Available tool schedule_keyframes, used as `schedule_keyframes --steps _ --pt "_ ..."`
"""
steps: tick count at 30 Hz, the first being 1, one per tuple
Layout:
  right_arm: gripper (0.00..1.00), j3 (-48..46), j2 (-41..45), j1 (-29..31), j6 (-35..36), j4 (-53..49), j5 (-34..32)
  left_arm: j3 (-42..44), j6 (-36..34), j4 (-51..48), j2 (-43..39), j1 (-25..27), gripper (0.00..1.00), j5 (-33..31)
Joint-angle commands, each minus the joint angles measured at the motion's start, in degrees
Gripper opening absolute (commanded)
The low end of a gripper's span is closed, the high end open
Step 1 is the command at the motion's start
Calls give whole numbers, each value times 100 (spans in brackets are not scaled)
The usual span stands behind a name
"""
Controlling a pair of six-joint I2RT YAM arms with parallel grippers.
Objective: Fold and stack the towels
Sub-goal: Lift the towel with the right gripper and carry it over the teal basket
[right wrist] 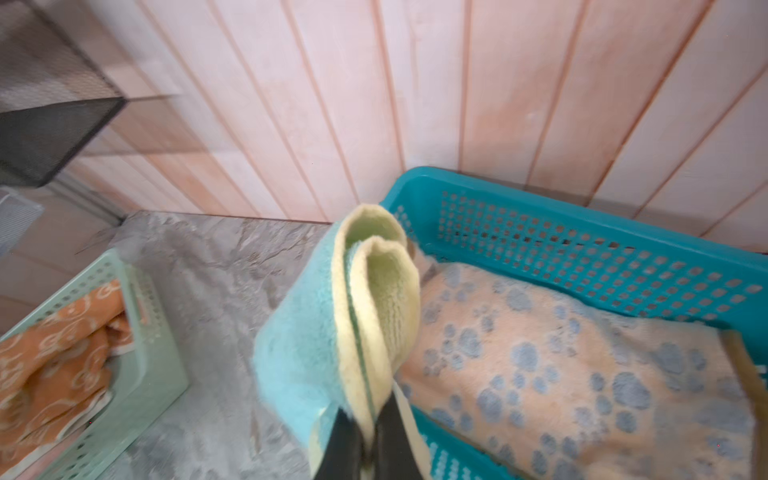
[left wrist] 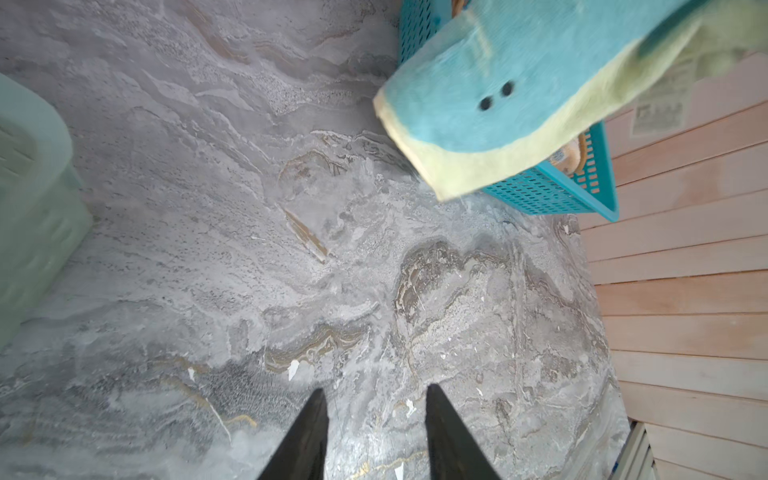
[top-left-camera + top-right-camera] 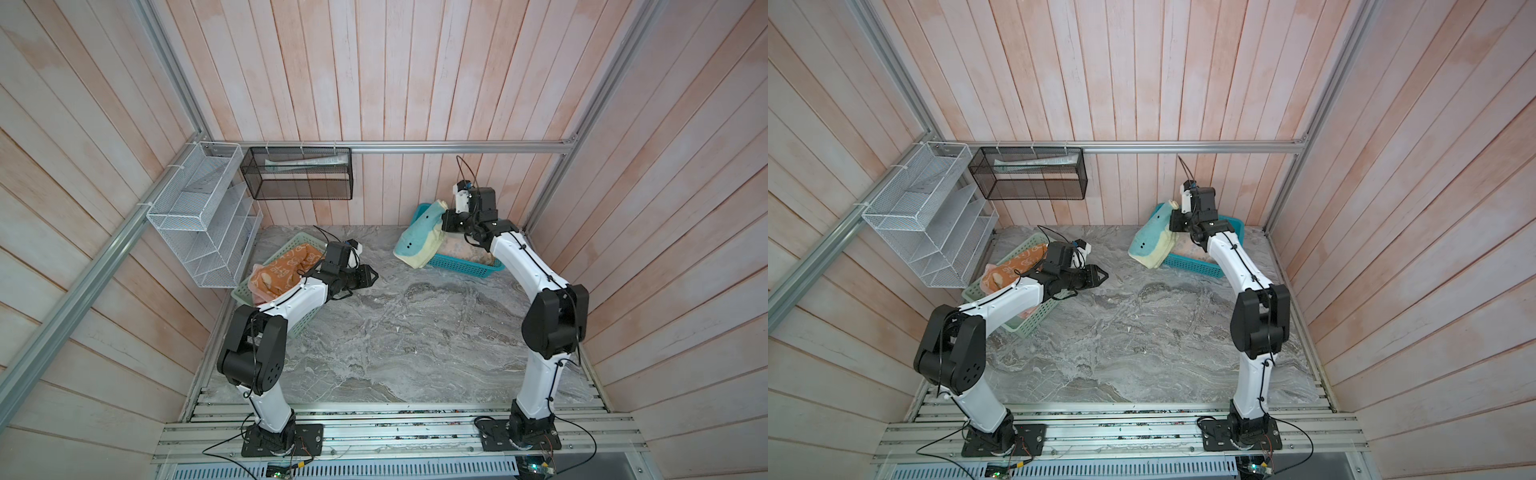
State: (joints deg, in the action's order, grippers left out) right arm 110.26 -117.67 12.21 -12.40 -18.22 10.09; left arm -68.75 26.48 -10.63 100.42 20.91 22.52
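My right gripper (image 1: 370,419): jaws pressed together, pinching a bunched edge of the yellow-green towel (image 1: 332,332), whose outer face is pale blue with two dark dots. In both top views this towel (image 3: 419,241) (image 3: 1152,245) hangs from my right gripper (image 3: 451,220) and drapes across the left end of the teal basket (image 3: 461,268); whether its lowest corner touches the marble tabletop (image 3: 415,332) I cannot tell. Inside the teal basket (image 1: 582,199) the peach paw-print towel (image 1: 561,353) lies flat on the floor of the basket. My left gripper (image 2: 374,399): jaws spread, nothing between them, held over bare tabletop well apart from the lifted towel (image 2: 498,104). In a top view my left gripper (image 3: 368,276) sits just beside the mint-green basket (image 3: 245,295), which stands at the left wall and holds the crumpled orange bunny towel (image 3: 282,270). The right wrist view shows the same orange bunny towel (image 1: 50,353) in the mint-green basket (image 1: 145,365)
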Motion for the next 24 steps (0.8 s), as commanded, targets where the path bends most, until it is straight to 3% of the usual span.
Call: schedule_keyframes --steps 1,4,7,17,24 --pt "0 676 -988 -335 -102 -779 631 -23 -92 173 61 -29 41 139" --pt "0 901 -1510 -338 -52 -1196 1088 99 -106 211 85 -47 41 165" --pt "0 434 -1460 -234 3 -1153 1413 141 -87 220 123 -52 41 182" --pt "0 -2319 271 -64 507 -941 1728 326 184 325 -136 5 40 159" --pt "0 -2676 1008 -424 529 -1068 1433 493 305 348 -327 190 40 47"
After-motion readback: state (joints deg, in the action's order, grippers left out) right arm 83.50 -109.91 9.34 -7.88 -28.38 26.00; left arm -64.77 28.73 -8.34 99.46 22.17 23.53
